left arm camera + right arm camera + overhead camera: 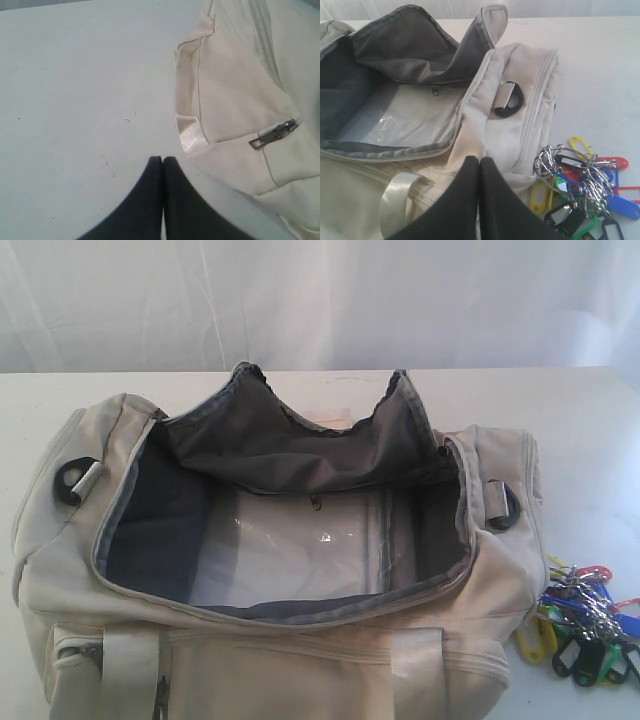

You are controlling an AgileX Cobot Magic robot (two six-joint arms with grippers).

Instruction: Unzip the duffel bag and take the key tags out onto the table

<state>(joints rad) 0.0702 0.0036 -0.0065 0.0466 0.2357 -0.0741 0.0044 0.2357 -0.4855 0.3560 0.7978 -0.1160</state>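
duffel bag (300, 660): cream, grey lining | key tags (585, 630): green, blue, red, yellow, black | table (600, 440): white

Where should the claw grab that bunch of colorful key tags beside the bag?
Probably the metal rings in the middle of the key tags, coming straight down. They heap up off the table; the plastic tags lie flat and splayed.

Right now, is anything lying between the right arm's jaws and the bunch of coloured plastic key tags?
Nothing visible does. The bunch of coloured plastic key tags lies uncovered on the plain white table, beside the end of the cream fabric duffel bag, close to the right arm's shut jaws.
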